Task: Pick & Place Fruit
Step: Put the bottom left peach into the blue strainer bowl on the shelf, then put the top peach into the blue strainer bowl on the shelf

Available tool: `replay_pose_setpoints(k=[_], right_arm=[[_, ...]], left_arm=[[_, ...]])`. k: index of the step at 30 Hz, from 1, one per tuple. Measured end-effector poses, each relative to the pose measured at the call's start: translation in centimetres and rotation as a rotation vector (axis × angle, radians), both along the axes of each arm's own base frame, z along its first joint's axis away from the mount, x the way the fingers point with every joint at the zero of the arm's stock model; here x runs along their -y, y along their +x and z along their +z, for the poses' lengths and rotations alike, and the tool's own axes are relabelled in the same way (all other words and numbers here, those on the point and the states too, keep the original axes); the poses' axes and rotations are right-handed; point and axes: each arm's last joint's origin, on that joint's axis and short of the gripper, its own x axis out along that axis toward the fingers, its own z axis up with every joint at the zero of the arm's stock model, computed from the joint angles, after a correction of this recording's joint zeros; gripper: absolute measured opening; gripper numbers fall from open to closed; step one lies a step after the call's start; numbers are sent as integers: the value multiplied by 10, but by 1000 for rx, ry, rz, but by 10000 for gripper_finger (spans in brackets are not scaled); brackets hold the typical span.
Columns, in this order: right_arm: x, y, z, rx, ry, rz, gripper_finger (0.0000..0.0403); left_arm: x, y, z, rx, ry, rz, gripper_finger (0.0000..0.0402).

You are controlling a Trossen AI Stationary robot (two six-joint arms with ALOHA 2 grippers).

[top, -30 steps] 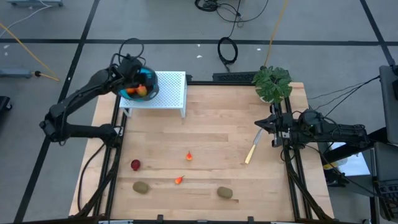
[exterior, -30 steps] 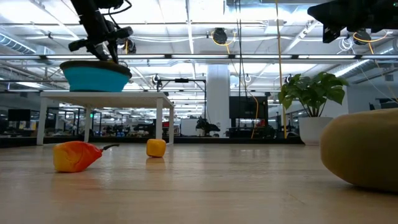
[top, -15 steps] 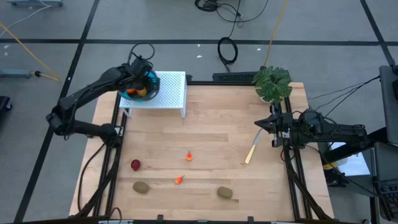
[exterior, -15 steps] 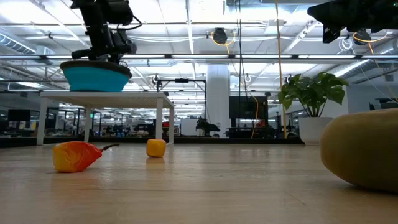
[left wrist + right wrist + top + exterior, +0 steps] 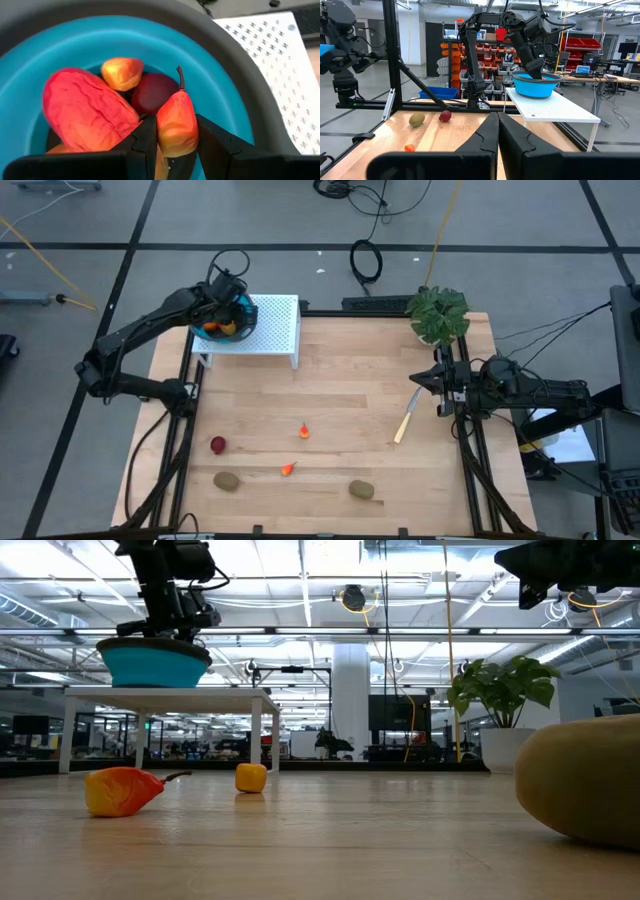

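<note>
A blue bowl (image 5: 244, 311) stands on a white perforated stand (image 5: 276, 326) at the table's far left. My left gripper (image 5: 226, 308) reaches down into it, shut on a small orange-red pear-shaped fruit (image 5: 176, 122) with a dark stem. In the bowl lie a large red-orange oval (image 5: 87, 112), a small orange fruit (image 5: 121, 72) and a dark red ball (image 5: 150, 92). On the table lie a dark red ball (image 5: 217, 444), two orange-red bits (image 5: 303, 431) (image 5: 288, 470) and two kiwis (image 5: 227, 480) (image 5: 361, 490). My right gripper (image 5: 418, 380) waits shut at the right edge. My left gripper pinches the pear-shaped fruit by its wide lower half (image 5: 162, 137) between its two fingers (image 5: 146, 136). The fingers slant down into the bowl from the table's left. The stem end points away from the fingers. I cannot tell whether the fruit rests on the fruits below it.
A pale yellow stick-like utensil (image 5: 406, 416) lies near the right gripper. A leafy plant (image 5: 438, 313) stands at the far right corner. Black frame rails run along both table sides. The table's middle is bare wood.
My left gripper has moved down into the blue bowl with the fruit, rolling a little, then kept still. My right gripper has stayed where it was.
</note>
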Motion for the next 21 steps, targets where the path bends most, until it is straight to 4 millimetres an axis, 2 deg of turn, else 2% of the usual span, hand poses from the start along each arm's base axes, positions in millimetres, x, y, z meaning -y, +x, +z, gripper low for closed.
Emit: replay_pose_setpoints(k=[4, 13, 21], right_arm=[[0, 0, 0, 0, 0, 0, 0], [0, 0, 0, 0, 0, 0, 0], [0, 0, 0, 0, 0, 0, 0]], left_arm=[[1, 1, 0, -11, -7, -51, 129], [1, -1, 1, -37, 20, -50, 209], [15, -16, 24, 63, 110, -36, 227]])
